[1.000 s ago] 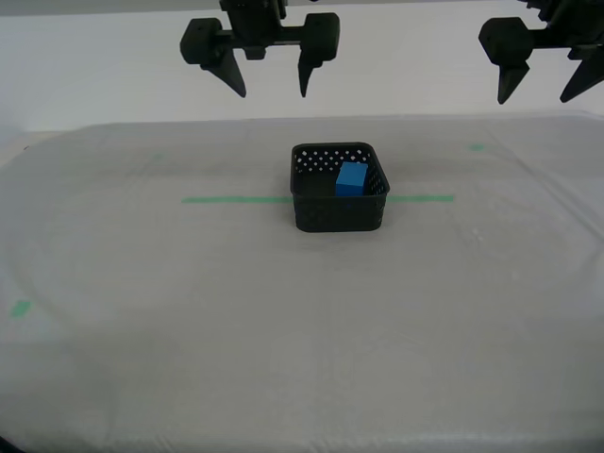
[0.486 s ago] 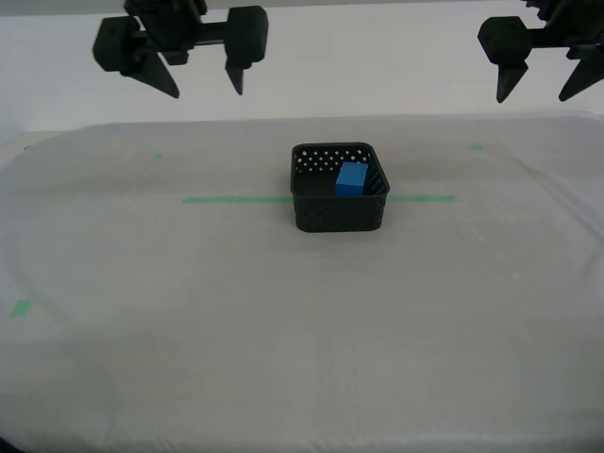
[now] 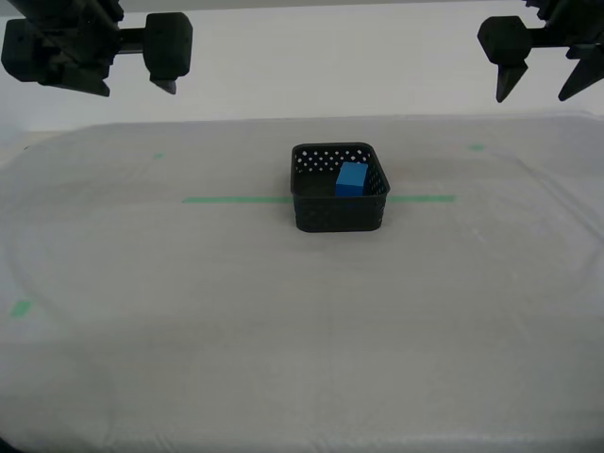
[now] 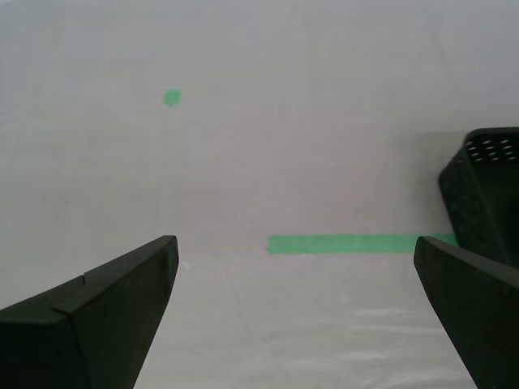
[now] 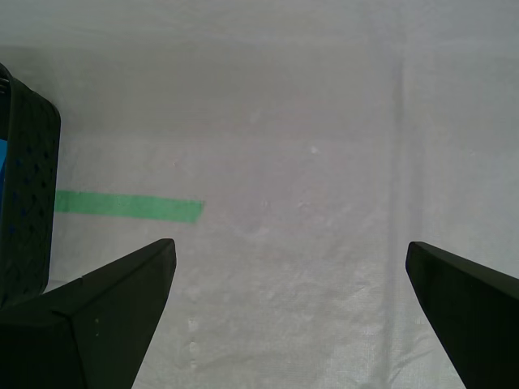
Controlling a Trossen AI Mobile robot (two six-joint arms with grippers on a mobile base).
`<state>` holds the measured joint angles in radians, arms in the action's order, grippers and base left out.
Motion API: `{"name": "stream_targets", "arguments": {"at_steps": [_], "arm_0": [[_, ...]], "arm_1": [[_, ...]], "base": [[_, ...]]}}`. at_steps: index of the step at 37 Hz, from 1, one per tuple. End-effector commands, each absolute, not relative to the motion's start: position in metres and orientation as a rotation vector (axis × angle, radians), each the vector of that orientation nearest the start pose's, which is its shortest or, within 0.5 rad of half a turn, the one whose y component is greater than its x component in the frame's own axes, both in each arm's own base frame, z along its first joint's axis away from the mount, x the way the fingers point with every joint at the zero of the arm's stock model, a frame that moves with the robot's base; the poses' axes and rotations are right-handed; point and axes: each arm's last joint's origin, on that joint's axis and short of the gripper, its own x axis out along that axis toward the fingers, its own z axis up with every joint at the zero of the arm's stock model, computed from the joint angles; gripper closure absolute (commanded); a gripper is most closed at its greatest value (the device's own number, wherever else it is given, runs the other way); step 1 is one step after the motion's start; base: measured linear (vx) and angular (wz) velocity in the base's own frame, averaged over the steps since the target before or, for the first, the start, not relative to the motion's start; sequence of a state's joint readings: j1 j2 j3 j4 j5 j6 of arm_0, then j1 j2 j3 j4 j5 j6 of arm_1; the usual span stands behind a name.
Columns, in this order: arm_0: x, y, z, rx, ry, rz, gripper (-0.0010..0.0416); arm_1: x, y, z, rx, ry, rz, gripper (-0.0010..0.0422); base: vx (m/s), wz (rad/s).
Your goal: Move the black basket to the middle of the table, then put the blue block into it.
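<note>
Since the block (image 3: 351, 178) is seen lying inside the basket (image 3: 340, 215), and the basket is set on the tape line (image 3: 236, 199) about midway between the table's (image 3: 283, 359) side edges (somewhat nearer its far edge than its near one), both parts of the task are judged done. The block is lodged in the basket's far part, toward the wall on the exterior view's right. My first gripper (image 3: 534, 94) is held high above the table's far edge at the exterior view's right, its jaws spread wide and nothing between them. My second gripper (image 3: 134, 87) is likewise spread and empty, high at the exterior view's left. Nothing is left to be moved; at most the arms might be parked.
</note>
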<state>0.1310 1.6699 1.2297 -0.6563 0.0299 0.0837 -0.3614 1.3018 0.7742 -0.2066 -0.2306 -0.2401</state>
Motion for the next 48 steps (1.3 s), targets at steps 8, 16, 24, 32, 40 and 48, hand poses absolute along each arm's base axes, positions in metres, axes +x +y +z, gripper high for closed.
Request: {"name": "stream_targets", "arguments": {"at_steps": [8, 16, 24, 32, 40, 48], "arm_0": [[0.335, 0.043, 0.230, -0.011, 1.093, 0.046, 0.0007], [0.335, 0.043, 0.230, -0.011, 1.092, 0.047, 0.0007], [0.335, 0.043, 0.230, -0.010, 1.092, 0.046, 0.0007], [0.335, 0.043, 0.230, -0.011, 1.092, 0.047, 0.0007], [0.335, 0.043, 0.230, -0.010, 1.090, 0.046, 0.0007], [0.335, 0.043, 0.230, -0.010, 1.090, 0.046, 0.0007]], "arm_1": [[0.256, -0.072, 0.223, -0.047, 0.700, -0.067, 0.0012], [0.260, -0.068, 0.219, -0.073, 0.743, -0.058, 0.0012], [0.281, -0.074, 0.217, -0.080, 0.778, -0.083, 0.0012], [0.297, -0.079, 0.212, -0.079, 0.801, -0.089, 0.0012], [0.293, -0.078, 0.205, -0.064, 0.869, -0.080, 0.0012], [0.293, -0.078, 0.205, -0.063, 0.873, -0.080, 0.0012]], "base": [[0.000, 0.000], [0.000, 0.000], [0.000, 0.000], [0.000, 0.000], [0.000, 0.000], [0.000, 0.000]]}}
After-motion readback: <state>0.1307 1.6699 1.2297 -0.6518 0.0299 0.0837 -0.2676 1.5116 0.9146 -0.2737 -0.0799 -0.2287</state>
